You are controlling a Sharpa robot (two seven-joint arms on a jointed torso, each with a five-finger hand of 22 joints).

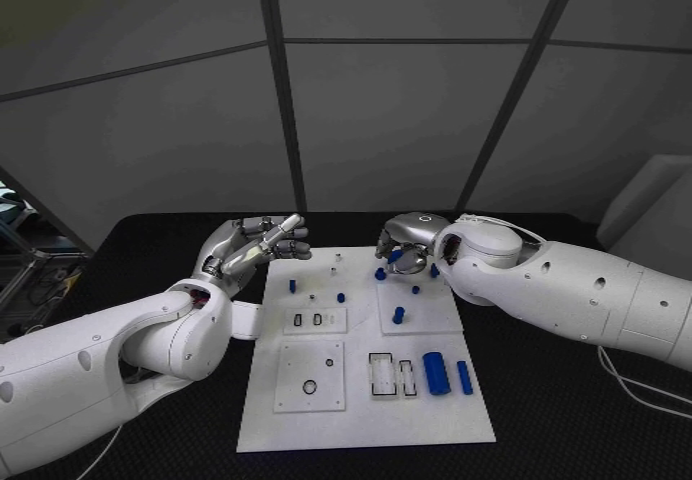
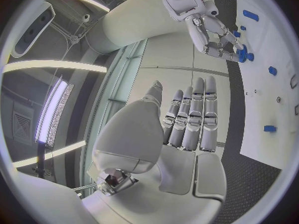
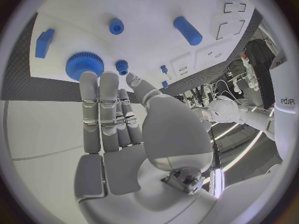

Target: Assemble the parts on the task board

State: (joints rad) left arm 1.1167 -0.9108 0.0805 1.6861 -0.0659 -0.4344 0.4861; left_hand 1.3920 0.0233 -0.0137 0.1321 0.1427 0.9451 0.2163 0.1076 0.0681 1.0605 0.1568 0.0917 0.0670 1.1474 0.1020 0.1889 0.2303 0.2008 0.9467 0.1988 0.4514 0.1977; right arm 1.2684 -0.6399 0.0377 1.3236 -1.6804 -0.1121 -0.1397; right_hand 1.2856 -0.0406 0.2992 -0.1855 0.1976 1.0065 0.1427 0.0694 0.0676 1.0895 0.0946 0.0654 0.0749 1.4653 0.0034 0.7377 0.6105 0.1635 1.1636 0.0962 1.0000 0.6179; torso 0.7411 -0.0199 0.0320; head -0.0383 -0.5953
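1. Near the task board's (image 1: 289, 425) far edge, my right robot hand (image 1: 408, 243) hovers over a blue gear (image 3: 83, 64), fingers straight, holding nothing.
2. Left robot hand (image 1: 260, 245) flat, empty.
3. Gear looks light, rigid; I'd pinch its toothed rim.

Both arms: glossy white shells, rounded segments w/ bulbous joints. Left arm (image 1: 101, 360) thick, white, small dark round screw holes on the casing; a dark gap w/ reddish wiring at the wrist joint. Right arm (image 1: 577, 290) same white shell, dark screw dots along forearm, thin pale cable looped over the wrist housing, another pale cable beside its lower part near the table. Grey lettering on white shell at edge of right wrist view, unreadable. Left hand (image 2: 181, 129): silver-grey metal, smooth pale palm pads, segmented fingers w/ exposed dark mechanical links betw. segments. Right hand (image 3: 118, 129): same silver build, rounded thumb base, small metal fitting w/ screws at palm heel.
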